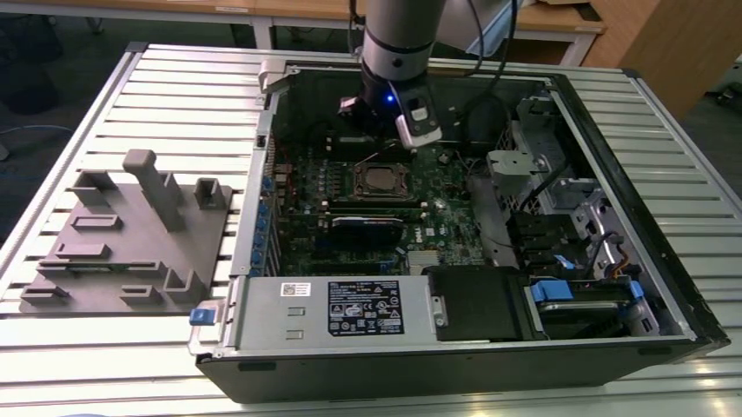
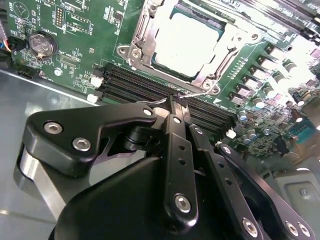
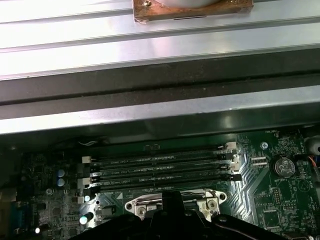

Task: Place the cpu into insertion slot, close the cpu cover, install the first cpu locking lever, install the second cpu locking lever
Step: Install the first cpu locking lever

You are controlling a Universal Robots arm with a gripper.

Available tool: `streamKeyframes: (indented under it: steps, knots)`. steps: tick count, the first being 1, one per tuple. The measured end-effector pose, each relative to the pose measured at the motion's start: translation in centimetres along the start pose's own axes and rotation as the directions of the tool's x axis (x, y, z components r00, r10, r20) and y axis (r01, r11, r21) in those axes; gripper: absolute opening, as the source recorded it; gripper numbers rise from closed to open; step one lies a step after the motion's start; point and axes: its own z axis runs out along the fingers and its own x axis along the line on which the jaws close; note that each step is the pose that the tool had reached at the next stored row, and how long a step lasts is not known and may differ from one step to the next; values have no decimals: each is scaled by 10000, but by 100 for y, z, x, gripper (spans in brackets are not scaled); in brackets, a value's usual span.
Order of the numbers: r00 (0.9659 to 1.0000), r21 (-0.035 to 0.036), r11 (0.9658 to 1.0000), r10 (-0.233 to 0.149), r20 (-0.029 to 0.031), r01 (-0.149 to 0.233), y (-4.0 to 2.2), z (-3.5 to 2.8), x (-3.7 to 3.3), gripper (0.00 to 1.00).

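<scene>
The arm (image 1: 394, 35) is standing nearly upright, and its wrist (image 1: 387, 94) is pointing straight down. Below the wrist the gripper (image 2: 172, 102) is aiming downward. Its fingers (image 2: 173, 120) are pressing together, so the jaws are meeting at their tips with no gap showing between them. On either side of the jaws, the black linkage bars (image 2: 220, 170) are slanting inward toward the tips.

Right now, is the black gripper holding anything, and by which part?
It cannot be told. The black gripper is at the thin silver wire lever beside the pale silver-grey square cpu, which lies seated under its metal frame, not held.
</scene>
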Motion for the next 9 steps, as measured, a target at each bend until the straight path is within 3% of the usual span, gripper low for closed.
streamKeyframes:
  steps: [9]
  knots:
    - [10000,-3,10000,-1,1,1,69,80,6,11]
